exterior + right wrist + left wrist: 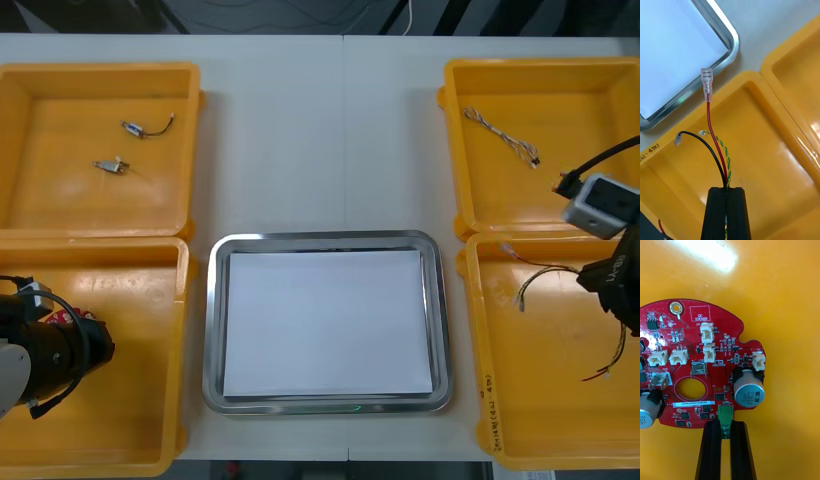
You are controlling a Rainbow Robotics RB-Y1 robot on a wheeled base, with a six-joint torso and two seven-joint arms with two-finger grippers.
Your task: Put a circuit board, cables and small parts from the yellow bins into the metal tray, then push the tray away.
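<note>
Red circuit board (pixel 696 352), one side cut off from sight, is nipped by its green tab (pixel 724 415) between the narrow fingers of the left gripper (pixel 725 435) over the near left bin (pixel 140 420); lifted or resting, I cannot tell. Over the near right bin (pixel 540 400), by the far right corner of the metal tray (pixel 213 320), the right gripper (pixel 727 204) pinches red, black and yellow-green cables (pixel 720 150).
</note>
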